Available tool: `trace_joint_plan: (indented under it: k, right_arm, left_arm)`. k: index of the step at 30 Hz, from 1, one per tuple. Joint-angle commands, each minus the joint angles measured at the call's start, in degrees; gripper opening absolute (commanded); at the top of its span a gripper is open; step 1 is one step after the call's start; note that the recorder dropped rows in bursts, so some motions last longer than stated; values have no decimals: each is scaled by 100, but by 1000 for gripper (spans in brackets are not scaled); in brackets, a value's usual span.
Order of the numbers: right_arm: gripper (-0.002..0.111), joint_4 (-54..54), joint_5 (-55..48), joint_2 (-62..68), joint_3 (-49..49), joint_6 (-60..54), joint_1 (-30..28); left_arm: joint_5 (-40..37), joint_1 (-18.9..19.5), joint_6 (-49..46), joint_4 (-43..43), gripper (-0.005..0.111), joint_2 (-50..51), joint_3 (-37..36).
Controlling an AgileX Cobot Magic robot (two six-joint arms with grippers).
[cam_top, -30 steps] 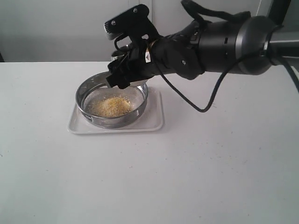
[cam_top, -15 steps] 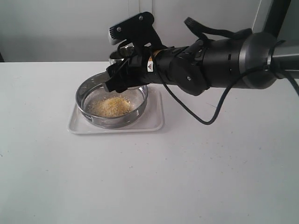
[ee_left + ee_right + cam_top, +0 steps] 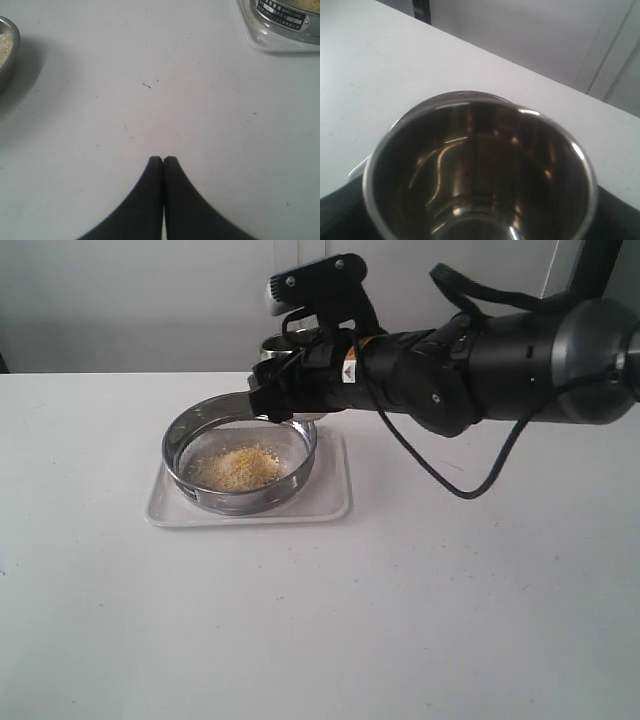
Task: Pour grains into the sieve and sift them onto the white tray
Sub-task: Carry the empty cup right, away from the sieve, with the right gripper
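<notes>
While the grains (image 3: 238,468) lie heaped in the sieve (image 3: 178,440), seated on the white tray (image 3: 330,502) to catch the fines, right claw (image 3: 283,392) clamps an empty steel cup (image 3: 480,165) near its rim; left claw (image 3: 163,161) pinched together, idle over bare surface (image 3: 150,100)

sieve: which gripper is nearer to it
Right. The right gripper holds the steel cup just above the far rim of the sieve; the left gripper sits shut over bare table, well clear of it.

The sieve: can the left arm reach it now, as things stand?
Probably yes. Only bare table lies between the left gripper and the sieve. The right gripper, holding the steel cup, hangs over one edge of it. The left jaws are shut.
</notes>
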State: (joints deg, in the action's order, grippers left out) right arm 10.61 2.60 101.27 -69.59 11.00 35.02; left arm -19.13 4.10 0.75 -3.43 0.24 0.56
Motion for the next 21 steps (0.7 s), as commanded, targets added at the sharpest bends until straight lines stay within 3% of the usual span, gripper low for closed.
trace_joint_plan:
  k: [1,16,21]
  right_arm:
    - [0,-11,381,-307,356,247,-253]
    - [0,-34,1405,-582,1344,1028,-990]
    - [0,-48,2552,-582,1896,1329,-1286]
  left_arm:
    - [-12,6,48,-35,0,-24,-56]
    - [-12,6,48,-35,0,-24,-56]
    - [-12,6,48,-35,0,-24,-56]
